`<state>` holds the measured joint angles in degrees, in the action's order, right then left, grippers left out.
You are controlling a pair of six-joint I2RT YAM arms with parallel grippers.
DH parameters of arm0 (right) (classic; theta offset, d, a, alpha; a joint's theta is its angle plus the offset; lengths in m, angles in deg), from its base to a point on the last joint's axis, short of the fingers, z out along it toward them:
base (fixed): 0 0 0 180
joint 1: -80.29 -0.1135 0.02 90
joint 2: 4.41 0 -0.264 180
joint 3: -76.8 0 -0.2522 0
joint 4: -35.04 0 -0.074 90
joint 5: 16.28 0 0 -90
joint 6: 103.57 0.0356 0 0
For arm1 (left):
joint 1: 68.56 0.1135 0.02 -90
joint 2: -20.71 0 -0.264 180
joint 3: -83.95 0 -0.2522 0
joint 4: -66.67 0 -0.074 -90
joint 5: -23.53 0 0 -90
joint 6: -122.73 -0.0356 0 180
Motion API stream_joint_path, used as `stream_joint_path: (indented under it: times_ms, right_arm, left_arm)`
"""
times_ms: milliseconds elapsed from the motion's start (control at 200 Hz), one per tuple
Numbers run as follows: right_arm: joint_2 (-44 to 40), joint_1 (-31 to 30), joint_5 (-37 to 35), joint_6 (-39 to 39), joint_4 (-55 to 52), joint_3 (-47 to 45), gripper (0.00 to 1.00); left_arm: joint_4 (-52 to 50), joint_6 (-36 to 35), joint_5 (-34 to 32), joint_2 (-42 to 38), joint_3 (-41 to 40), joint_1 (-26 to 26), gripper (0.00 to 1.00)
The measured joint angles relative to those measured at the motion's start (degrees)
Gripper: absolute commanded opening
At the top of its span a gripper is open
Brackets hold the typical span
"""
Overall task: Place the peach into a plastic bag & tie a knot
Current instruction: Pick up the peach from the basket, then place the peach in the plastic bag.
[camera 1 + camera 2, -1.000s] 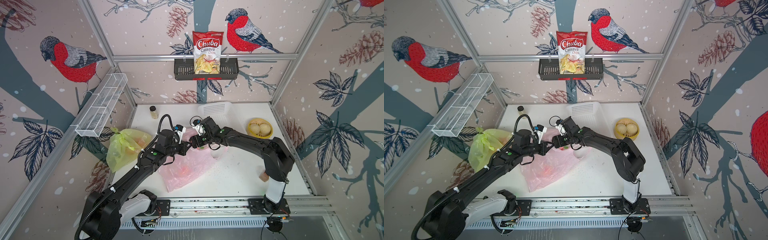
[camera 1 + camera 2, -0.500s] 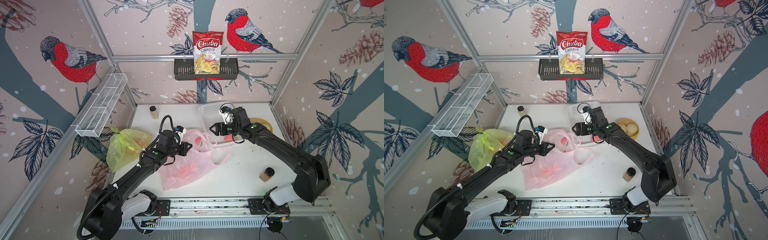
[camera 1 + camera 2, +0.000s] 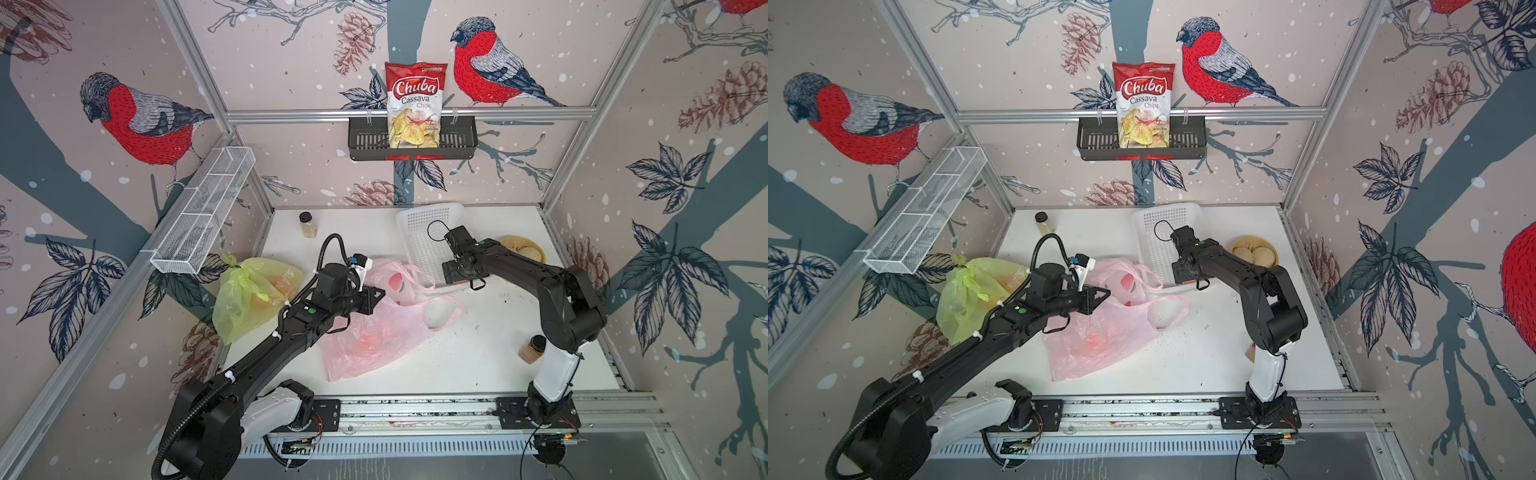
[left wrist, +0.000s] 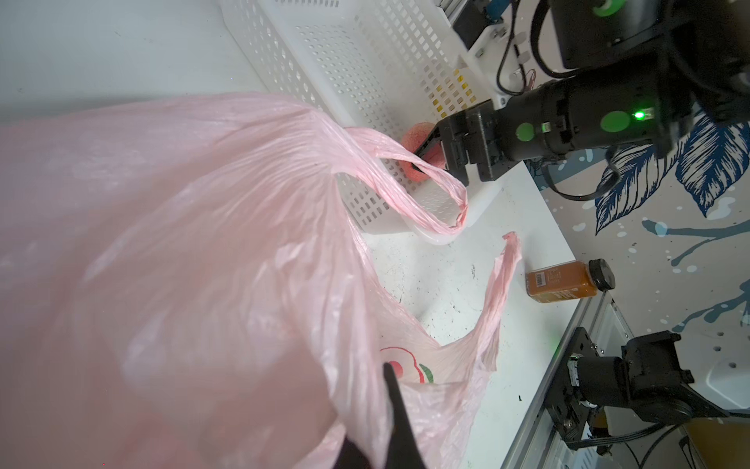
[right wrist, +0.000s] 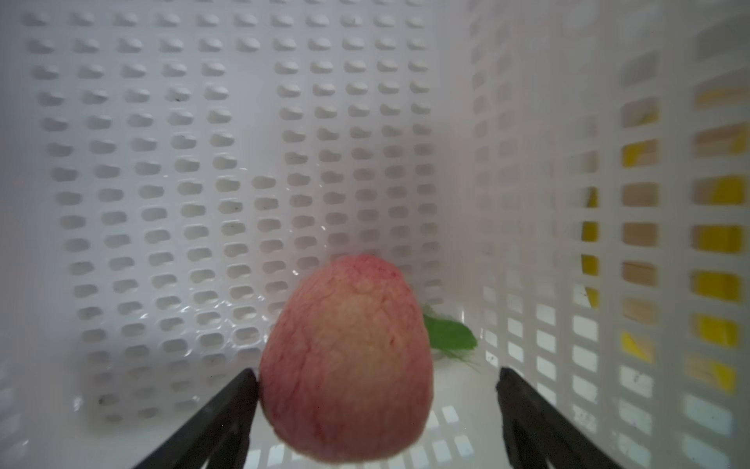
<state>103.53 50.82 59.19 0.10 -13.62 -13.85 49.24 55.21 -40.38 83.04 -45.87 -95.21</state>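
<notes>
Since 1 second ago my right claw [image 5: 377,372] has swung from the pink bag [image 3: 374,336] into the white basket [image 3: 419,220], where the peach [image 5: 345,325] lies on the floor. The jaws stand wide, 1 finger brushing its skin, the other clear. My left claw [image 3: 376,296] stays pinched shut on the bag's rim. I judge the peach light, soft-skinned and easily bruised, so grip it gently across its widest middle.

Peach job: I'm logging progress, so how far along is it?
Done: the left gripper is shut on the pink bag, lifting its mouth. In hand: the right gripper, open, straddles the peach in the white basket. Left: grip it, drop it in the bag, tie the knot.
</notes>
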Motion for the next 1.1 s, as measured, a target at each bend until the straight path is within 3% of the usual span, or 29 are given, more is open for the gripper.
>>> stream_joint_path:
  times_ms: [355,570,820,976,1101]
  right_arm:
    - [4.74,0.96,2.56,0.02,3.39,1.97,0.54]
    - [-6.82,-0.55,4.48,0.24,4.68,-1.66,0.50]
    - [-24.94,-10.86,13.79,0.35,7.76,-5.64,0.47]
    - [-24.02,-14.40,21.59,1.84,10.01,-6.43,0.45]
    - [-17.18,-17.09,26.03,2.78,10.67,-3.76,0.46]
  left_arm:
    - [0.37,0.46,0.87,-0.81,-0.48,-0.33,0.00]
    - [0.33,1.20,0.79,-0.33,-0.39,-0.37,0.00]
    - [0.13,1.18,0.63,-0.31,0.72,-0.42,0.00]
    - [-0.11,1.49,0.63,-0.52,0.94,-0.42,0.00]
    - [-0.17,1.46,0.59,-0.81,1.03,-0.42,0.00]
